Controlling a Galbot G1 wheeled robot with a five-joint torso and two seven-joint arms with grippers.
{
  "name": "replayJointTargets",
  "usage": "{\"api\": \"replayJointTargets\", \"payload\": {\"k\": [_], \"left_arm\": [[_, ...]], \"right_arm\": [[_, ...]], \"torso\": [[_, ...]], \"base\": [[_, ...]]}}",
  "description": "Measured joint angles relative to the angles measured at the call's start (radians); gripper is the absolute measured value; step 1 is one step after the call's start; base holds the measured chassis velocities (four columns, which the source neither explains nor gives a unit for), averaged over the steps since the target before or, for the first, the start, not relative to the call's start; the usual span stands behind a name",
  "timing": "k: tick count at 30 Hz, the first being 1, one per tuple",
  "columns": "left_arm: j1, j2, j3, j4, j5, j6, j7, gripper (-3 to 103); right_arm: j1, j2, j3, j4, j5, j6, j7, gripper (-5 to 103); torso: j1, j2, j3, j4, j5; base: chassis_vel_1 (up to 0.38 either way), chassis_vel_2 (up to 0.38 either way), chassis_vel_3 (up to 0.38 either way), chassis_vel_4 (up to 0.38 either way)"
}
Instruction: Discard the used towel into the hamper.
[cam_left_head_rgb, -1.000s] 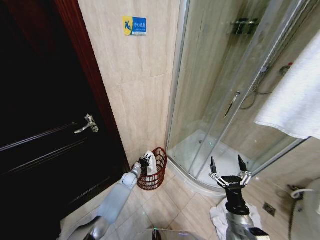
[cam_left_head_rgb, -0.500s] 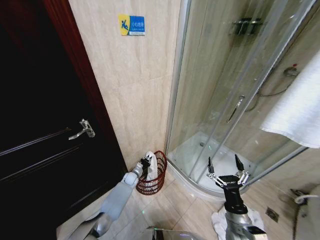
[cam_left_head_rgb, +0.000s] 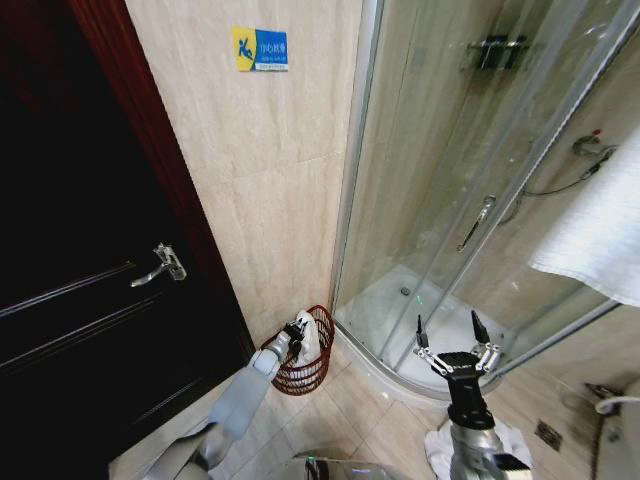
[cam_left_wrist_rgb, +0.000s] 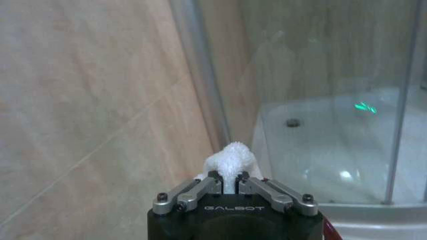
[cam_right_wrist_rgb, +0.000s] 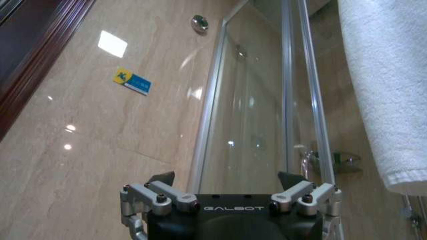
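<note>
Where wall meets shower glass, the hamper (cam_left_head_rgb: 305, 352) stands on the floor, the towel (cam_left_head_rgb: 309, 338) hanging upright into it, its top poking above the rim. Left gripper (cam_left_head_rgb: 294, 331) pinches the towel's (cam_left_wrist_rgb: 230, 159) upper end over the hamper. Right gripper (cam_left_head_rgb: 452, 343) hangs spread wide, empty, near the shower (cam_left_head_rgb: 470, 190).

even indoor light is filling the room; ceiling lamps are glaring off the glossy tiled wall (cam_right_wrist_rgb: 100, 150), the dark door (cam_left_head_rgb: 80, 300) is sinking into shadow, wide-angle edges are bending.
</note>
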Motion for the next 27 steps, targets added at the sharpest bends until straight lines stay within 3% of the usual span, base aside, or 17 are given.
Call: {"api": "replayJointTargets", "payload": {"k": [5,8,10,13,14,17,18,22,27], "left_arm": [[-0.039,-0.051,-0.019,0.105,0.065,-0.023,-0.054,6],[-0.061,-0.072,-0.033,0.169,0.123,-0.025,-0.082,19],[-0.065,-0.077,-0.041,0.186,0.146,-0.024,-0.088,19],[-0.070,-0.087,-0.053,0.214,0.177,-0.003,-0.109,36],[-0.070,-0.087,-0.053,0.214,0.177,-0.003,-0.109,36],[-0.072,-0.080,-0.047,0.222,0.184,0.019,-0.109,52],[-0.072,-0.080,-0.047,0.222,0.184,0.019,-0.109,52],[-0.082,-0.074,-0.059,0.241,0.209,0.027,-0.096,68],[-0.059,-0.048,-0.058,0.193,0.211,0.031,-0.083,89]], "right_arm": [[-0.001,0.000,0.003,0.000,-0.004,-0.002,0.017,100],[0.001,0.000,0.003,-0.002,-0.020,-0.006,0.029,100],[0.002,0.000,0.003,-0.004,-0.024,-0.007,0.030,100],[0.005,0.000,-0.001,-0.010,-0.033,-0.009,0.032,100],[0.005,0.000,-0.001,-0.010,-0.033,-0.009,0.032,100],[0.006,0.000,-0.001,-0.013,-0.037,-0.010,0.035,100],[0.006,0.000,-0.001,-0.013,-0.037,-0.010,0.035,100],[0.005,0.000,0.002,-0.014,-0.035,-0.009,0.037,100],[0.004,0.000,0.001,-0.012,-0.036,-0.006,0.043,100]], "torso": [[0.000,0.000,0.000,-0.0001,-0.0001],[0.001,0.000,0.000,-0.0002,0.0000],[0.000,0.000,0.000,-0.0001,0.0000],[0.000,0.000,0.000,0.0000,-0.0002],[0.000,0.000,0.000,0.0000,-0.0002],[0.000,0.000,0.000,0.0001,-0.0001],[0.000,0.000,0.000,0.0001,-0.0001],[0.000,0.000,0.000,-0.0001,-0.0002],[0.000,0.000,0.000,0.0000,-0.0003]], "base": [[0.000,0.000,0.000,0.000],[0.000,0.000,0.000,0.000],[0.000,0.000,0.000,0.000],[0.000,0.000,0.000,0.000],[0.000,0.000,0.000,0.000],[0.000,0.000,0.000,0.000],[0.000,0.000,0.000,0.000],[0.000,0.000,0.000,0.000],[0.000,0.000,0.000,0.000]]}}
